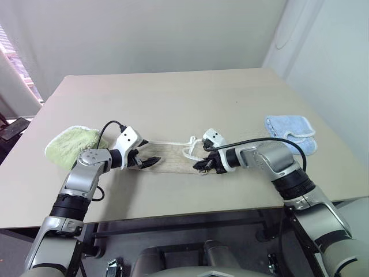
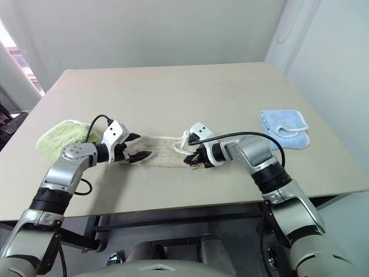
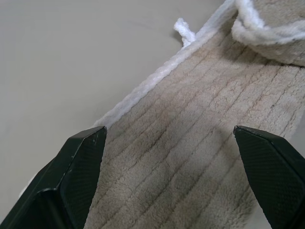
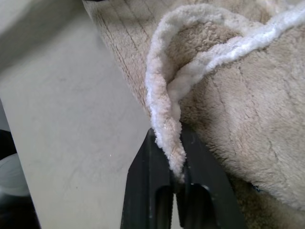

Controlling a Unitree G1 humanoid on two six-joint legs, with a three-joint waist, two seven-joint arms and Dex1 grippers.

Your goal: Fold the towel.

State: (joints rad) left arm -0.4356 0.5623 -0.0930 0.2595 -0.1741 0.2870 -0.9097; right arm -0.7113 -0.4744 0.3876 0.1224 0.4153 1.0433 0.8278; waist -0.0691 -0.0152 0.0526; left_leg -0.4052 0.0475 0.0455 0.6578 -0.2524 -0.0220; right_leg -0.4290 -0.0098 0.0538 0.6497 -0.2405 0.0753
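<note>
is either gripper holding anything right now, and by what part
The right gripper pinches the beige towel by a folded-over bit of its white corded edge. The left gripper is open over the towel's other end, holding nothing.

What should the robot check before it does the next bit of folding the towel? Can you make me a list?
1. Right gripper pinching the beige terry towel's white corded edge: ok.
2. Left gripper open over the towel's other end: ok, nothing held.
3. Towel flat: not ok, one corner curled over.
4. Fluffy light-green towel away from the fold: ok.
5. Light-blue towel away too: ok.
6. Grip firm enough: cannot tell.
</note>
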